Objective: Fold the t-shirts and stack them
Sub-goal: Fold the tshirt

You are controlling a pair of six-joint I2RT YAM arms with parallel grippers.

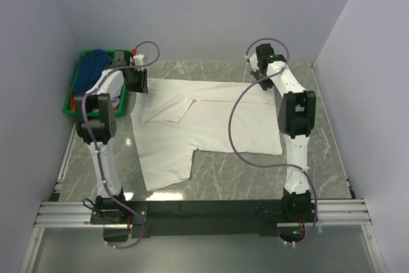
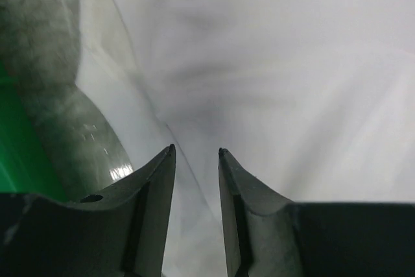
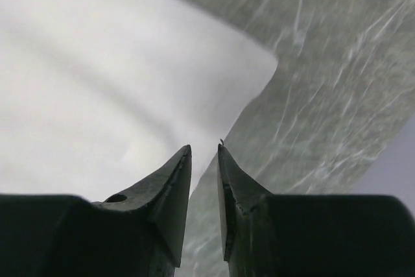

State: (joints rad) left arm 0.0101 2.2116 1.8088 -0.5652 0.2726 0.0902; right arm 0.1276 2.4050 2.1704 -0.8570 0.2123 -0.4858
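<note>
White t-shirt [image 1: 211, 126] lies spread flat on the marble table [image 1: 255, 177], filling the middle. Its long edge runs along the far side, and one flap reaches down toward 7 o'clock. A diagonal crease shows in the upper left part of the cloth.

My left hand [image 2: 196, 152] sits at the shirt's 10 o'clock corner, low over the cloth. Its jaws are apart with a clear gap — nothing pinched, only white fabric showing through the gap. In the left wrist view the shirt's edge runs under the tips. Grey table and a strip of the green crate [image 2: 13, 141] lie off at 9 o'clock.

My right hand [image 3: 205, 147] is at the shirt's 1 o'clock corner, also low. Its jaws are parted by a narrow gap and grip nothing. In the right wrist view the rounded cloth corner lies at 1 o'clock from the tips, with bare marble from 2 to 4 o'clock.

The green crate stands at the table's 10 o'clock corner, just beside my left hand. A dark blue shirt [image 1: 96, 62] is bunched inside it — other contents I cannot make out.
</note>
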